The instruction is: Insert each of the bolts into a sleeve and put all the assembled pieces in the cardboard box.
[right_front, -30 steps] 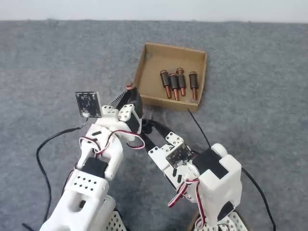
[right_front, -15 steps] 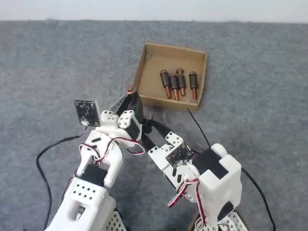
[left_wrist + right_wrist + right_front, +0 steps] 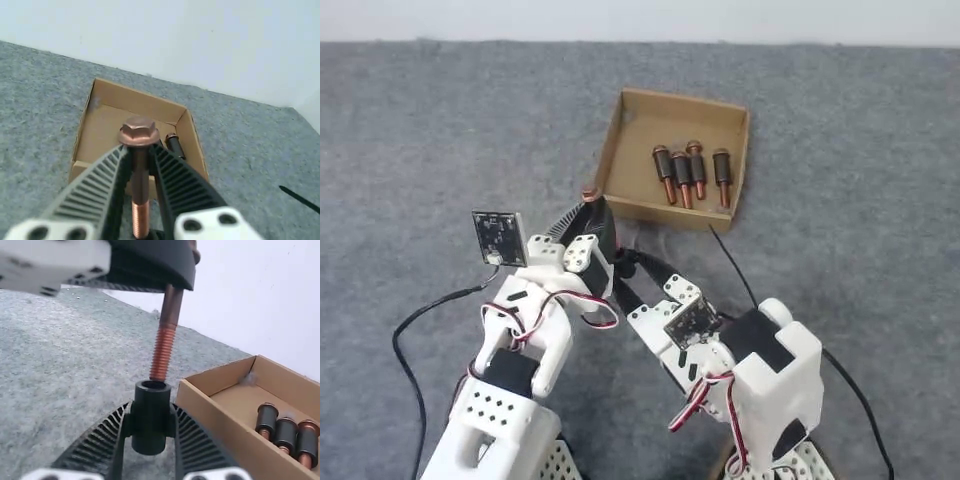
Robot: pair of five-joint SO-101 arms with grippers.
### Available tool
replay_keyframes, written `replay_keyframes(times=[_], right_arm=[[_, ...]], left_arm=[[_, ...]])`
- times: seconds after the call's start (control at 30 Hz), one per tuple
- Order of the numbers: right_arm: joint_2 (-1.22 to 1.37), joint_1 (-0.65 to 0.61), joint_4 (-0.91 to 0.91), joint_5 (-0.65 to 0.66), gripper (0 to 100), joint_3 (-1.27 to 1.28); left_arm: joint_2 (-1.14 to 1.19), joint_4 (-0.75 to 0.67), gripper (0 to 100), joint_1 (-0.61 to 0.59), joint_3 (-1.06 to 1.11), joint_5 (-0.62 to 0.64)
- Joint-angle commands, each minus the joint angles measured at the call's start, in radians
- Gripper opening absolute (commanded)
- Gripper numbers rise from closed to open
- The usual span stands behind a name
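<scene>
The left gripper (image 3: 139, 150) was clamped tight on a copper bolt (image 3: 139, 134). Its ribbed fingers (image 3: 107, 175) pinched the shank just under the hexagonal head, and the threaded end hung straight down. Directly beneath, the right gripper (image 3: 150, 407) was closed around a black sleeve (image 3: 150, 420), which stood upright with its open mouth facing up. The bolt's tip (image 3: 162, 347) met the sleeve's rim, but whether it had gone inside could not be told.

Seen from above, both claws met just short of the near wall of the cardboard box (image 3: 660, 212), by its near left corner, with the bolt head (image 3: 589, 193) close to that wall's top edge. The box sat toward the far edge of the desk (image 3: 440, 130), near the middle. Four assembled pieces (image 3: 690, 172) lay side by side in its right half, leaving its left half bare. Broad grey surface lay open left and right of the box. A thin black cable (image 3: 730, 255) ran from the box's near right corner back toward the right arm.
</scene>
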Motion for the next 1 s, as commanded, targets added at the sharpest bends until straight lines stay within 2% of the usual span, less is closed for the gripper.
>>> replay_keyframes(times=[0.0,0.1,0.97], right_arm=[[-0.059,-0.005,0.001,-0.012,0.7,-0.008],[-0.059,-0.008,0.001,-0.014,0.7,0.003],[-0.061,0.030,0.002,-0.011,0.7,0.000]], left_arm=[[-0.041,0.003,1,0.034,-0.001,-0.021],[-0.041,0.003,1,0.049,0.002,-0.058],[-0.043,-0.002,1,0.069,0.110,-0.110]])
